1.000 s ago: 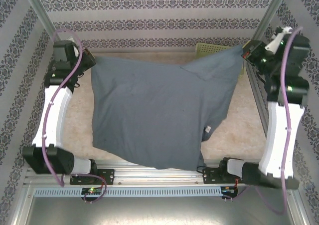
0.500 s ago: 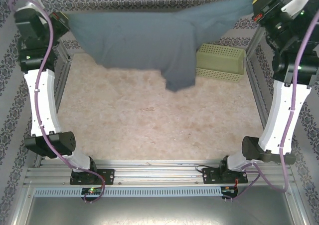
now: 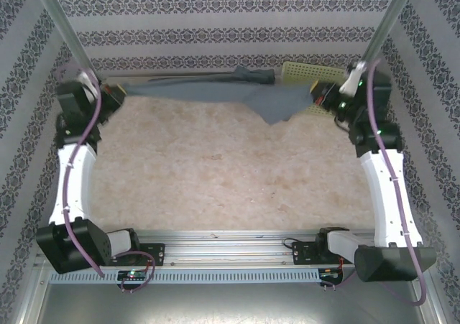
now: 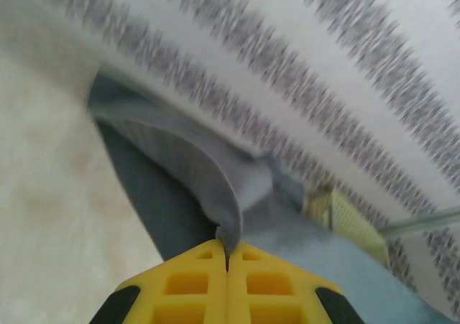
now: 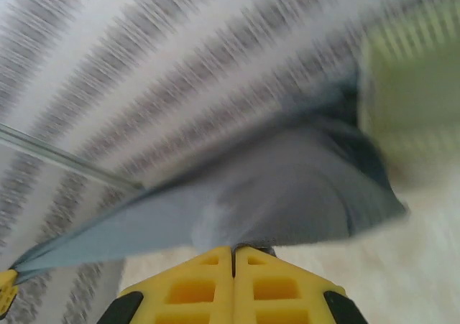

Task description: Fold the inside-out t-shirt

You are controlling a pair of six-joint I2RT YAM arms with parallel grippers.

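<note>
Just one t-shirt — two hands.

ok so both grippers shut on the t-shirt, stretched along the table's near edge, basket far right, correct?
No: the t-shirt is stretched along the far edge of the table, as the top external view shows. The left gripper and right gripper are both shut on it, basket at far right.

The inside-out t-shirt is soft, matt blue-grey cloth. The basket is pale perforated plastic. The tabletop looks matt and mottled, and the frame rails are brushed metal. The left gripper and right gripper have matt yellow plastic jaws.
</note>
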